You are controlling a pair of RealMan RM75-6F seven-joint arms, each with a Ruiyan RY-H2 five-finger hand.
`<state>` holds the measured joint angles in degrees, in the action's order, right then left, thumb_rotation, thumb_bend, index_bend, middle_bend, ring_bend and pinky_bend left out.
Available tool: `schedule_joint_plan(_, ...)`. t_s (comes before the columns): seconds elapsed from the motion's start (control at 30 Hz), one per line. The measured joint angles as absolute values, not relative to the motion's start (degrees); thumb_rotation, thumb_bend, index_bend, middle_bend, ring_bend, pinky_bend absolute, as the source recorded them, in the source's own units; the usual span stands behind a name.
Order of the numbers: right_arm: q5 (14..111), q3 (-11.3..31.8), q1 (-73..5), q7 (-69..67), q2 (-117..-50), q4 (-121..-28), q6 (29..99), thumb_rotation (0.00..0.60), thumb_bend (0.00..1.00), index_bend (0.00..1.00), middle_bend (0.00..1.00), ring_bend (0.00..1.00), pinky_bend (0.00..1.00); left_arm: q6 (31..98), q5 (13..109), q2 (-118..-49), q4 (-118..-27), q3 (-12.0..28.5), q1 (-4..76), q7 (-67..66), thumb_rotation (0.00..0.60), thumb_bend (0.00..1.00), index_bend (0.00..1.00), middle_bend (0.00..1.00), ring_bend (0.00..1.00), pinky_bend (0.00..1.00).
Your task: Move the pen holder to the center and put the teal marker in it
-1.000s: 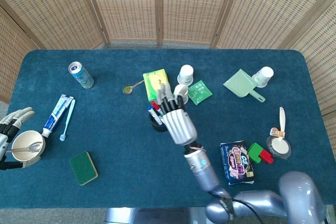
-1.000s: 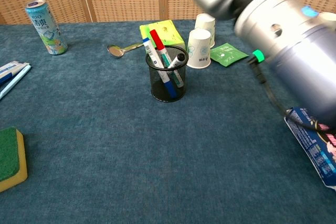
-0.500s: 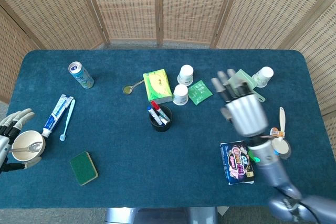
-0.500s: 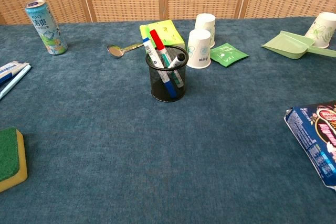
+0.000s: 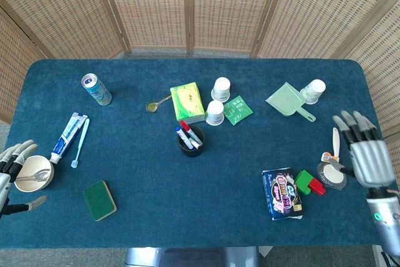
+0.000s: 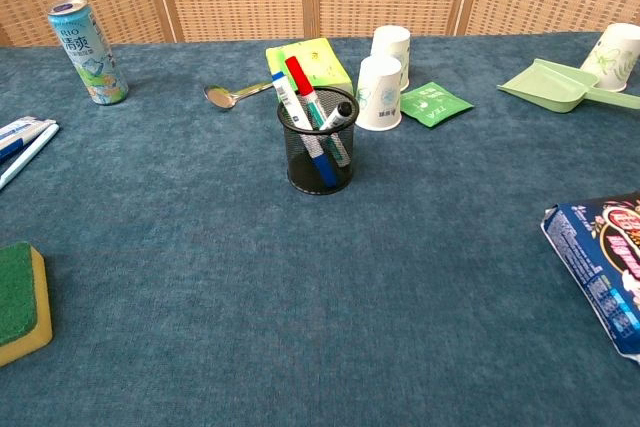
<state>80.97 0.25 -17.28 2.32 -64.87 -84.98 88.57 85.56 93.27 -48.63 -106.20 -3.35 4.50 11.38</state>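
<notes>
A: Status on the black wire-mesh pen holder (image 6: 318, 152)?

B: Upright near the middle of the blue-carpeted tabletop (image 5: 162, 198), just in front of the yellow-green tissue box (image 5: 187, 101) and the two white paper cups (image 5: 215, 112). Looks centred to me.

A: Teal marker?

B: A white-barrelled marker with a teal band (image 6: 313, 111) stands in the holder alongside a red-capped one, a blue one and a black-capped one. I read that as the target, so both steps look done.

A: Hands?

B: Right robot hand (image 5: 365, 154) is at the far right edge, fingers spread, holding nothing, well apart from the holder. It sits beside the round-headed brush with the white handle (image 5: 332, 173). Left robot hand (image 5: 14, 166) is at the left edge around the white bowl with a metal spoon (image 5: 32, 174); fingers apart, can't tell whether it touches the bowl.

A: Anything left?

B: Judging from this, nothing but parking the arms. Chest view shows no hand at all.
</notes>
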Motion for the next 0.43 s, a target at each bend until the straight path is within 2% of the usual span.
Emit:
schedule_joint_plan(0.23,79.5,-0.7,-12.1,2.2,-65.1,-86.0,89.7,0.600,0.00,0.11,0.00,0.00,0.11,88.0,94.4,-50.7,-104.5,-3.4,3.3,9.9,0.600,0.10,0.00,0.00,0.00,0.05)
schedule_joint_plan(0.43,79.5,-0.2,-8.4,1.3,-66.0,-85.8,93.5,0.600,0.00,0.11,0.00,0.00,0.09,89.3,94.6,-52.9,-102.9,-3.3,2.1,7.6,0.600,0.10,0.00,0.00,0.00,0.05)
